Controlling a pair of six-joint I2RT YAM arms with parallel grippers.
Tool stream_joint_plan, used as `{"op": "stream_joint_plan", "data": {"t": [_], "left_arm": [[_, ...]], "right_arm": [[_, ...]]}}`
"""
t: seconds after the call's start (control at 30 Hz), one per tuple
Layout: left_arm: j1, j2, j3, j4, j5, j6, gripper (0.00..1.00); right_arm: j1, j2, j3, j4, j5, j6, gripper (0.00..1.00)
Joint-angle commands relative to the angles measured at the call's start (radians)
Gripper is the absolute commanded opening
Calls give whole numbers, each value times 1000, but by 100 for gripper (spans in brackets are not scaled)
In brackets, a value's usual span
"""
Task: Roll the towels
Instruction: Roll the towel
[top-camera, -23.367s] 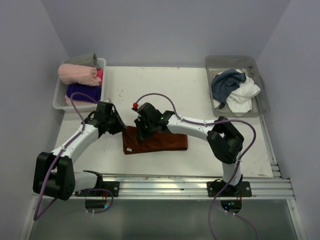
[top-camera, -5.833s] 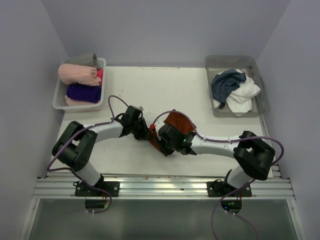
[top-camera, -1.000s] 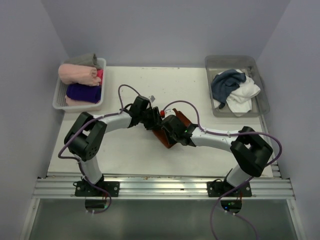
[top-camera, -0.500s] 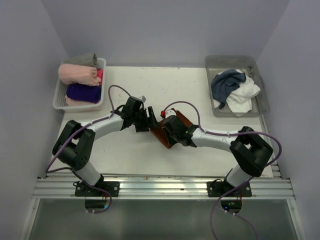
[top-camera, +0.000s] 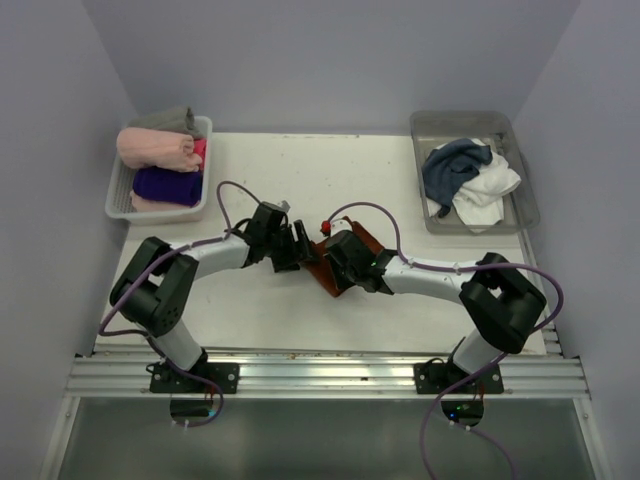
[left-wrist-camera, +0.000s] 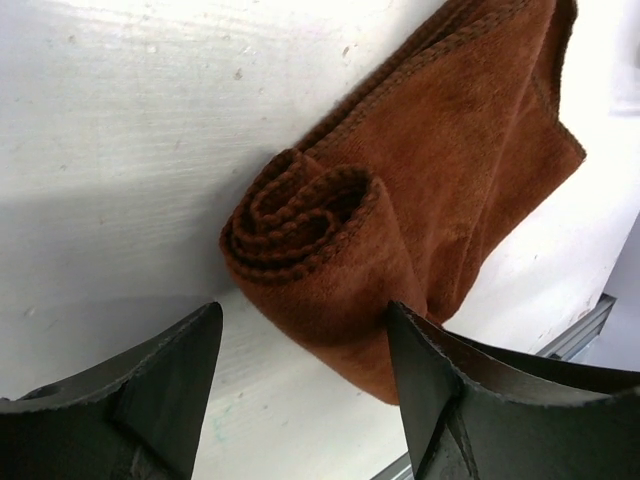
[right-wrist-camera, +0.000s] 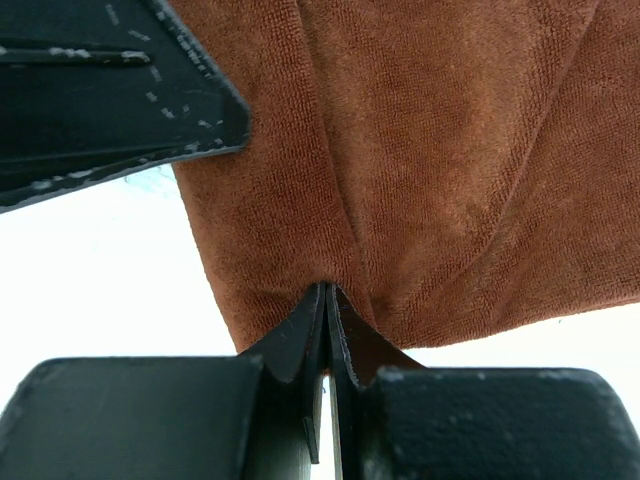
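The brown towel lies mid-tabletop, half rolled. The right gripper pinches its edge, likely to hold it flat. The left gripper is open at the rolled end, likely to roll more.

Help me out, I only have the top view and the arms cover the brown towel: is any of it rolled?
Observer: Yes. In the left wrist view one end of the towel is wound into a tight spiral, and the rest trails off unrolled.
Operator: Is the right arm holding it? From above I can't see its fingers.
Observer: It is. The right wrist view shows the right end effector shut on the towel's edge, pinching a small pleat of cloth.
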Motion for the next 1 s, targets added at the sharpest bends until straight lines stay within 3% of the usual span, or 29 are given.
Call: {"op": "stream_joint_plan", "data": {"t": [0.0, 0.27, 0.47, 0.53, 0.67, 0.9, 0.97], "left_arm": [[-13, 14, -22, 121, -17, -58, 70], [-28, 49, -59, 217, -71, -158, 68], [-30, 83, -27, 179, -89, -172, 47], [-30, 95, -9, 153, -88, -170, 44], [-31, 92, 4, 98, -85, -167, 41], [-31, 92, 27, 10, -88, -158, 40], [-31, 89, 34, 1, -91, -157, 40]], "right_arm": [[3, 0, -9, 2, -26, 14, 6], [2, -13, -5, -1, -31, 15, 6], [3, -46, -2, -35, -22, -3, 9], [6, -72, 9, -61, -2, -21, 15], [25, -112, 41, -106, 58, -66, 41], [141, -50, 156, -193, 188, -169, 62], [172, -14, 176, -202, 242, -181, 63]]}}
